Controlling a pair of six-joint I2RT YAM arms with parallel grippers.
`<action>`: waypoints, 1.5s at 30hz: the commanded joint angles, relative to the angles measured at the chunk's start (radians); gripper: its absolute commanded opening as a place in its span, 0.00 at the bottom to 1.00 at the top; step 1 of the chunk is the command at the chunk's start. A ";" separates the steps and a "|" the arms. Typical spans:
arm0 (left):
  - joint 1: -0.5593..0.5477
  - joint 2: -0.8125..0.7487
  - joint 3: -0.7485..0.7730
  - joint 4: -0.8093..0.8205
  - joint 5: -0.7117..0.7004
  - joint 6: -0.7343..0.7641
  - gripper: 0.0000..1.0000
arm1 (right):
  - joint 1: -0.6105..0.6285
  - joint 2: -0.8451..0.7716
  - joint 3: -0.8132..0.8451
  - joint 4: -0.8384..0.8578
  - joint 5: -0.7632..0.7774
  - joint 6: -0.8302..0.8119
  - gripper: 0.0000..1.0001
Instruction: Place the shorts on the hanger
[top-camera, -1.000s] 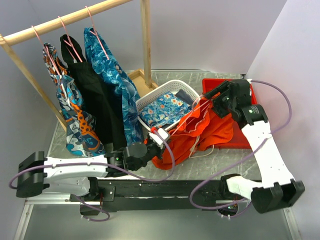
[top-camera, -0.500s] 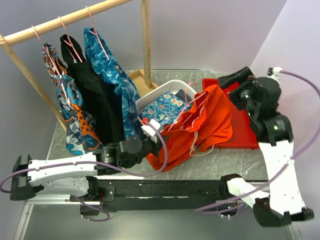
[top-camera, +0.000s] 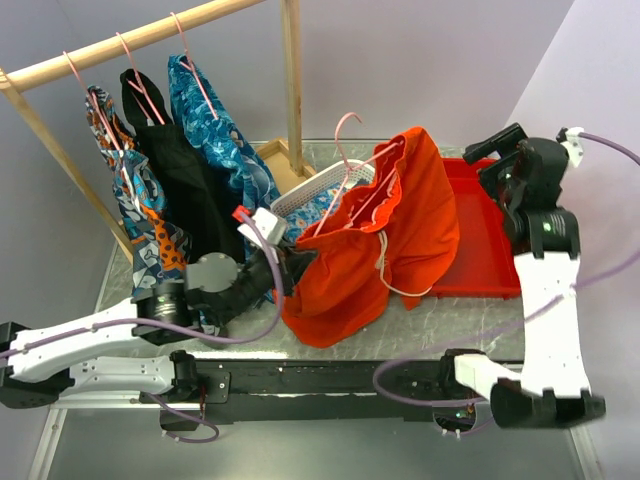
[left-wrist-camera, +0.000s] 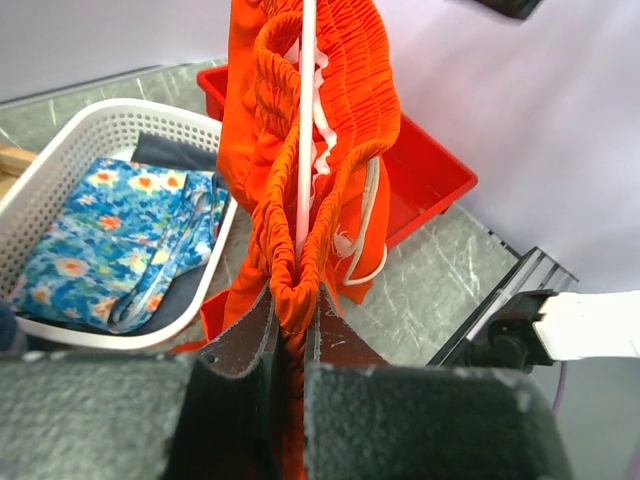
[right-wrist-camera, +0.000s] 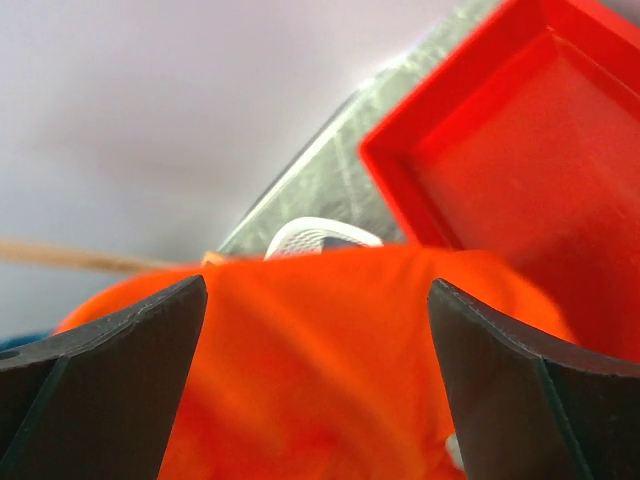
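The bright orange shorts hang lifted over the table, threaded on the pink hanger, whose hook sticks up above the waistband. My left gripper holds them from the lower left. In the left wrist view it is shut on the gathered waistband of the shorts, with the hanger's wire running up through the fabric. The white drawstring dangles. My right gripper stands open to the right, apart from the shorts. In its own view the right gripper is empty, the shorts blurred beyond it.
A wooden rail at the back left carries a blue floral cloth and a black garment on hangers. A white basket with patterned cloth sits mid-table. A red tray lies at the right, under my right gripper.
My left arm has raised the shorts and hanger up off the table. My right gripper has opened, let go and drawn back to the right over the red tray.
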 joint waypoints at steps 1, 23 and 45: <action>0.001 -0.046 0.131 -0.038 -0.020 0.008 0.01 | -0.046 0.072 -0.029 0.096 -0.060 0.022 0.98; 0.001 -0.042 0.457 -0.163 0.028 0.070 0.01 | -0.050 0.447 -0.181 0.722 -0.491 0.036 1.00; -0.047 0.105 0.379 0.181 -0.457 0.004 0.01 | 0.368 0.427 -0.263 0.818 -0.588 0.073 1.00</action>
